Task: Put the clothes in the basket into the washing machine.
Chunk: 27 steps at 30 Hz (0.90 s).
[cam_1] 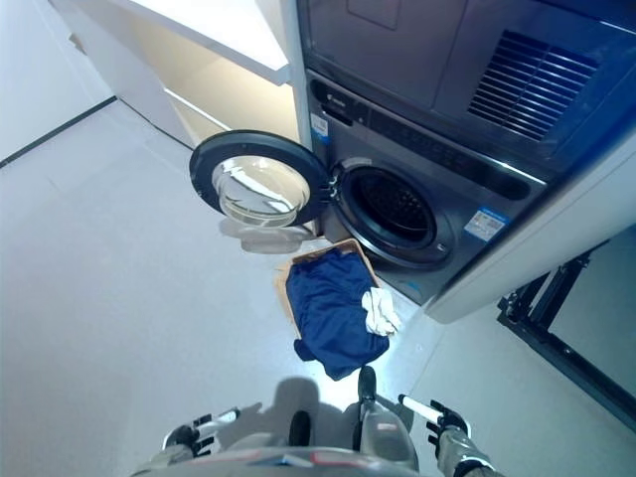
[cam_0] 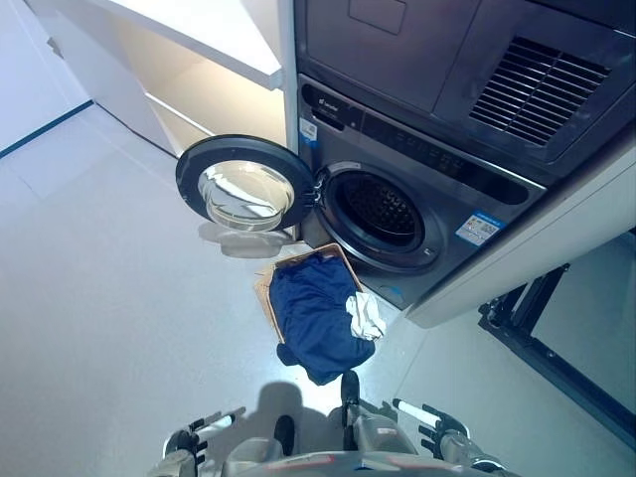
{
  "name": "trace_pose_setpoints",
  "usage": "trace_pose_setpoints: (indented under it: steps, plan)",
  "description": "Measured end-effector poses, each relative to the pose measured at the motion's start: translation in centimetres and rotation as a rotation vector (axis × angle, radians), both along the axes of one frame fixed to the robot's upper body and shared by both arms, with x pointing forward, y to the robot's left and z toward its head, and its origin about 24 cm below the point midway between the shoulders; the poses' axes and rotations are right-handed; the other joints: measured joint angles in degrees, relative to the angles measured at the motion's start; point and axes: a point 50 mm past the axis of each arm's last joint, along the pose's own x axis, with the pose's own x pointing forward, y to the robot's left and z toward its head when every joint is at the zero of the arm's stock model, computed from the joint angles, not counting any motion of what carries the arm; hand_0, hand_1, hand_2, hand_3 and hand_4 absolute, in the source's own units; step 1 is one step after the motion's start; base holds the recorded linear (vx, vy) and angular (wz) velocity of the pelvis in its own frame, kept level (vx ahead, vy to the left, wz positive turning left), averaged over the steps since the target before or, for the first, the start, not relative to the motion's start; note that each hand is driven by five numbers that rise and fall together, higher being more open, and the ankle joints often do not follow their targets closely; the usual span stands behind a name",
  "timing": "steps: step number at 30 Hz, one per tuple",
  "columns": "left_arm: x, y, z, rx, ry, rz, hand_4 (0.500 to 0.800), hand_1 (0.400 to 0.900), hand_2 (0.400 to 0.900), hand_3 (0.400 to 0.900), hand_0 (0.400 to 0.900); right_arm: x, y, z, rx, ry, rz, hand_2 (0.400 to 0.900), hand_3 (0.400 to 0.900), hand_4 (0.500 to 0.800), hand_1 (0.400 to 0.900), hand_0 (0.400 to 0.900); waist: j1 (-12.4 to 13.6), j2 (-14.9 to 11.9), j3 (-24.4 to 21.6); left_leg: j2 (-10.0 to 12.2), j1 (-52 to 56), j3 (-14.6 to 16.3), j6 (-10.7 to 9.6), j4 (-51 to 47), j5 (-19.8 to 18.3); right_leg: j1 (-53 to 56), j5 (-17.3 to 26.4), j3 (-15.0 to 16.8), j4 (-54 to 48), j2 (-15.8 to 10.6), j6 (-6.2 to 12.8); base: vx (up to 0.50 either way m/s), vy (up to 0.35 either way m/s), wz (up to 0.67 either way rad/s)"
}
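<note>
A tan basket (cam_0: 268, 290) stands on the floor in front of the washing machine (cam_0: 397, 214). A dark blue garment (cam_0: 316, 316) fills it and spills over its near edge. A small white cloth (cam_0: 366, 316) lies on the garment's right side. The machine's round door (cam_0: 245, 184) is swung open to the left and the drum opening (cam_0: 386, 211) is dark and looks empty. My left hand (cam_0: 199, 435) and right hand (cam_0: 437, 425) show at the bottom edge, well short of the basket, fingers straight and holding nothing.
A white shelf unit (cam_0: 199, 50) stands left of the machine. A second appliance with a vent grille (cam_0: 537, 84) sits on top of the machine. A black metal frame (cam_0: 542, 318) stands on the floor at right. Grey floor spreads to the left.
</note>
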Motion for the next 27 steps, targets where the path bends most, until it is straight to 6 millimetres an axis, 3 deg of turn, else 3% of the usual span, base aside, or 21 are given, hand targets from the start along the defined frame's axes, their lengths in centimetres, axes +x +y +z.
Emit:
trace_pose_setpoints:
  steps: [3, 5, 7, 9, 12, 14, 17, 20, 23, 27]
  plan:
    - [0.7, -1.4, -0.2, -0.037, -0.015, -0.006, 0.800, 0.900, 0.900, 0.900, 0.900, 0.8, -0.9, 0.5, -0.024, -0.025, 0.005, 0.900, 0.900, 0.800, 0.900, 0.900, -0.12, 0.79, 0.04, 1.12, -2.46, 0.01, -1.89, 5.74, -2.37, 1.18, -0.74, -2.00, 0.00, 0.88, -1.84, 0.13, -0.304, 0.39]
    - [1.9, -2.2, -0.1, -0.058, -0.047, -0.011, 0.800, 0.900, 0.900, 0.900, 0.900, 1.3, -1.4, 0.8, -0.042, -0.045, 0.005, 0.900, 0.900, 0.800, 0.900, 0.900, -0.25, 0.83, 0.46, 0.51, -7.23, 0.18, -4.23, 15.52, -3.97, 2.13, -1.99, -3.08, -0.01, 0.81, -1.88, 0.04, -0.254, 0.26]
    - [2.7, -2.8, 0.0, -0.070, -0.064, -0.021, 0.800, 0.900, 0.900, 0.900, 0.900, 1.9, -1.8, 1.1, -0.053, -0.061, 0.009, 0.900, 0.900, 0.800, 0.900, 0.900, 0.00, 1.15, 1.28, 0.01, -11.73, 0.51, -5.60, 24.98, -4.26, 3.21, -2.78, -3.84, -0.05, 0.00, -3.33, 0.08, -0.175, 0.19]
    - [2.9, -3.4, 0.0, -0.085, -0.069, -0.026, 0.800, 0.900, 0.900, 0.900, 0.900, 2.5, -2.4, 1.5, -0.075, -0.077, 0.015, 0.900, 0.900, 0.800, 0.900, 0.900, -0.09, 1.62, 1.92, 0.21, -13.63, 3.13, -6.60, 24.63, -4.75, 3.27, -3.04, -4.05, -0.07, -0.63, -4.04, 0.11, -0.109, 0.06]
    - [2.8, -3.6, -0.1, -0.088, -0.070, -0.026, 0.800, 0.900, 0.900, 0.900, 0.900, 3.0, -2.8, 1.8, -0.091, -0.091, 0.017, 0.900, 0.900, 0.800, 0.900, 0.900, -0.40, 2.85, 2.57, 0.94, -13.31, 5.78, -4.60, 10.99, -2.50, 2.73, -3.04, -4.47, -0.02, -0.85, -4.03, 0.10, -0.009, -0.10]
    - [2.4, -3.5, -0.2, -0.088, -0.059, -0.023, 0.800, 0.900, 0.900, 0.900, 0.900, 2.8, -2.9, 1.8, -0.094, -0.086, 0.017, 0.900, 0.900, 0.800, 0.900, 0.900, -0.48, 3.77, 2.96, 1.86, -11.47, 5.90, -3.63, 4.02, 1.39, 2.95, -3.14, -4.03, -0.08, -0.01, -3.72, 0.11, 0.083, -0.15]
    - [1.9, -3.2, -0.2, -0.078, -0.052, -0.017, 0.800, 0.900, 0.900, 0.900, 0.900, 2.7, -2.8, 1.7, -0.095, -0.085, 0.025, 0.900, 0.900, 0.800, 0.900, 0.900, -0.51, 4.28, 3.57, 2.30, -9.86, 6.12, -2.16, 1.71, 6.97, 3.68, -3.39, -3.62, -0.06, 0.68, -2.77, 0.09, 0.098, -0.12]
    - [2.2, -2.3, 0.1, -0.054, -0.066, -0.019, 0.800, 0.900, 0.900, 0.900, 0.900, 2.4, -2.2, 1.4, -0.090, -0.075, 0.053, 0.900, 0.900, 0.800, 0.900, 0.900, -0.48, 2.66, 4.11, 1.93, -8.89, 6.54, -1.36, -0.18, 8.39, 3.59, -3.79, -3.23, 0.03, 0.43, -1.78, 0.01, 0.113, -0.11]
    - [3.6, -0.5, 0.8, -0.005, -0.113, -0.024, 0.800, 0.900, 0.900, 0.900, 0.900, 4.4, -1.0, 2.1, -0.101, -0.136, 0.154, 0.900, 0.900, 0.800, 0.900, 0.900, 0.02, 0.39, 5.55, 1.85, -10.68, 7.51, -1.07, 0.25, 8.49, 1.57, -3.13, -2.33, 0.21, 0.30, -0.64, -0.05, 0.081, -0.06]
    - [6.5, 1.5, 2.3, 0.054, -0.194, 0.004, 0.800, 0.900, 0.900, 0.900, 0.900, 9.5, 0.1, 4.9, -0.140, -0.316, 0.261, 0.900, 0.900, 0.800, 0.900, 0.900, 0.23, -1.53, 8.52, 1.68, -14.22, 7.50, -0.55, 1.45, 8.69, -1.58, -2.59, -2.34, 0.84, 0.15, -0.47, -0.06, 0.074, -0.01]
